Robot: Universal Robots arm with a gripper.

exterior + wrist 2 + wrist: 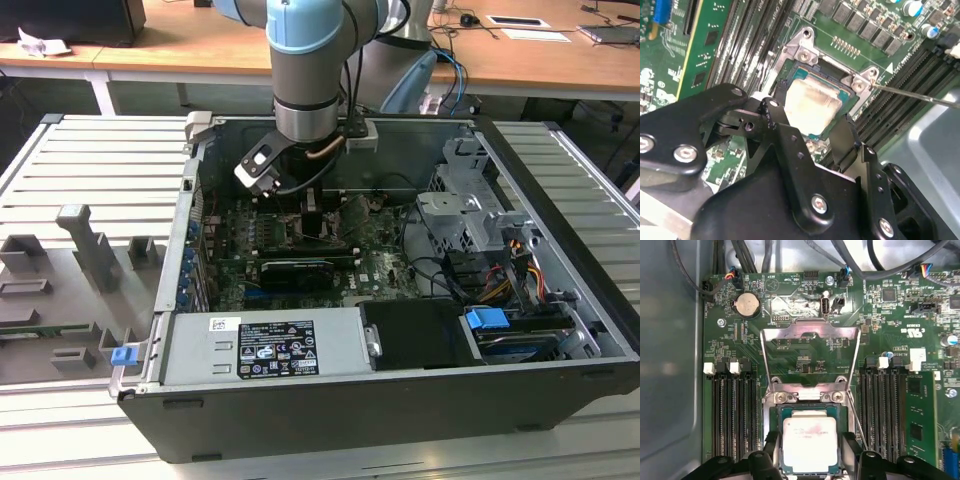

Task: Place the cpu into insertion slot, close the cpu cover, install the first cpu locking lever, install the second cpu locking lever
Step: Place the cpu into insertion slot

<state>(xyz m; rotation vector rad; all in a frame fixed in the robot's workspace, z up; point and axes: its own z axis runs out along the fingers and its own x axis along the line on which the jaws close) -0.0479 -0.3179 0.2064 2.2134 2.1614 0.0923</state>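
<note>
Gripper (809, 120): its black linkages lie nearest the lens in both wrist views. It is set down astride the chip. It is open and does not pinch the chip.
CPU (809, 437): directly under the gripper, lying flat and square inside the insertion slot (810, 408), pale face up. It looks seated, judging by how level it sits.
CPU cover (790, 331): just beyond the gripper, swung up on its hinge so the socket is open for the chip; not yet closed.
Locking lever (915, 94): a thin rod beside the socket, free of its catch.
Memory slots (732, 410): flanking the gripper on both sides.
First wrist view: gives the raised cover frame.
Exterior view: gives the arm reaching straight down into the open computer case (560, 370), well behind the power supply (270, 345).
</note>
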